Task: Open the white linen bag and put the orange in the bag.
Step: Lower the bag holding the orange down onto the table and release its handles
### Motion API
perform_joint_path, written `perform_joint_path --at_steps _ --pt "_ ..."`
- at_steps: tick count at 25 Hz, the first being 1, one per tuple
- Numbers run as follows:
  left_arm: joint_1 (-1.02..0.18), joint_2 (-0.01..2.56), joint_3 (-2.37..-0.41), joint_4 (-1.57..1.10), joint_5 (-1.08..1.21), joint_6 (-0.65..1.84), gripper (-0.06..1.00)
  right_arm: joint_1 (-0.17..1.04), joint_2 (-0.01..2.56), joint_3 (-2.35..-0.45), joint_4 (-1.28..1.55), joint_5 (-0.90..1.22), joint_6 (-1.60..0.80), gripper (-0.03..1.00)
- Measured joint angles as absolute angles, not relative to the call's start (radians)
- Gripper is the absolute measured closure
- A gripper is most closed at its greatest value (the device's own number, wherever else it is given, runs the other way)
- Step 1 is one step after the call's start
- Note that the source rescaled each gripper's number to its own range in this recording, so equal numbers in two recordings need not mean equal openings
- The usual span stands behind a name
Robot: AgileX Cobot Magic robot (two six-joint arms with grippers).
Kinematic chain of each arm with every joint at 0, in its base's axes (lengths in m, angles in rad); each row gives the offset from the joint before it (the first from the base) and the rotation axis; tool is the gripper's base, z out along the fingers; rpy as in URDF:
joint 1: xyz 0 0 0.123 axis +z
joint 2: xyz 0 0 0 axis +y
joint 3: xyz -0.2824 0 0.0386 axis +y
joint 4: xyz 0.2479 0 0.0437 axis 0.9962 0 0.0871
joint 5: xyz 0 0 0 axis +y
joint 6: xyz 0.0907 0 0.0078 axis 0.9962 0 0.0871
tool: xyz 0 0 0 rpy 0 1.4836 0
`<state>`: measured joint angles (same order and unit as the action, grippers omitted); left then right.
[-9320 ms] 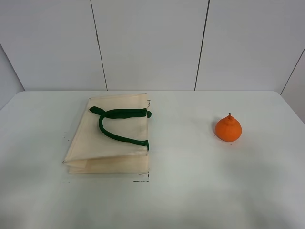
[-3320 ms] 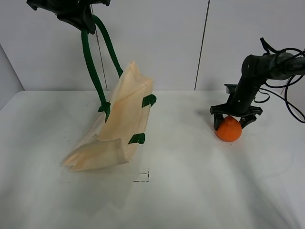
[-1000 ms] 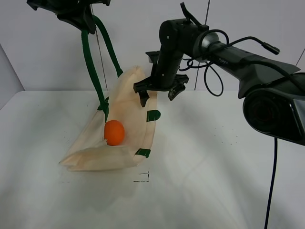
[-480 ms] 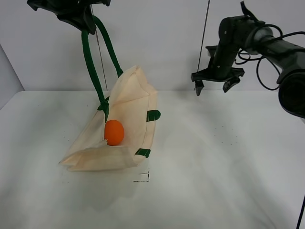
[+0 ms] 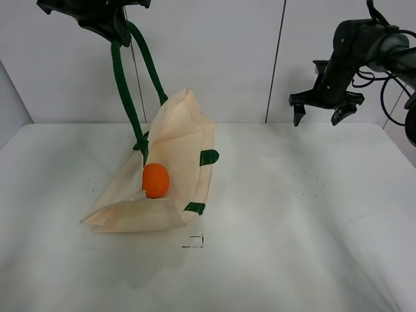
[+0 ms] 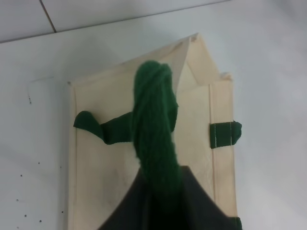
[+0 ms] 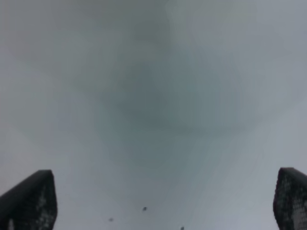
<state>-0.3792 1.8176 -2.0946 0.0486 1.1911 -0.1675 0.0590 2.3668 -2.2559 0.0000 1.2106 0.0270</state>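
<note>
Backing the splayed, empty right end effector (image 5: 318, 116) farther rightward off the bag (image 5: 175, 140), keeping the left end effector (image 5: 116, 29) clenched on the green strap (image 5: 123, 91), leaving the light, firm orange (image 5: 155, 180) sitting inside soft, limp cloth best lifted by its straps.

Both arms are black. The right arm (image 5: 356, 40) has rounded, glossy links, and thin black cables (image 5: 383, 97) loop beside it on the right. The right gripper (image 5: 317, 119) has a flat crossbar and two short, blunt fingers; from the right wrist camera its fingertips (image 7: 29, 201) look dark grey and slightly rough. The left gripper (image 5: 109, 25) is a black, angular block
</note>
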Motion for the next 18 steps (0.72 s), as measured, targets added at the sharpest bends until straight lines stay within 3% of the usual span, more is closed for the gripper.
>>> perform_joint_path --at_steps 5,18 --pt "-0.379 1.818 -2.095 0.049 1.191 -0.167 0.94 0.059 2.2 -2.066 0.0 1.209 0.024 -0.03" --pt "-0.379 1.818 -2.095 0.049 1.191 -0.167 0.94 0.059 1.399 -1.105 0.0 1.209 0.02 -0.03"
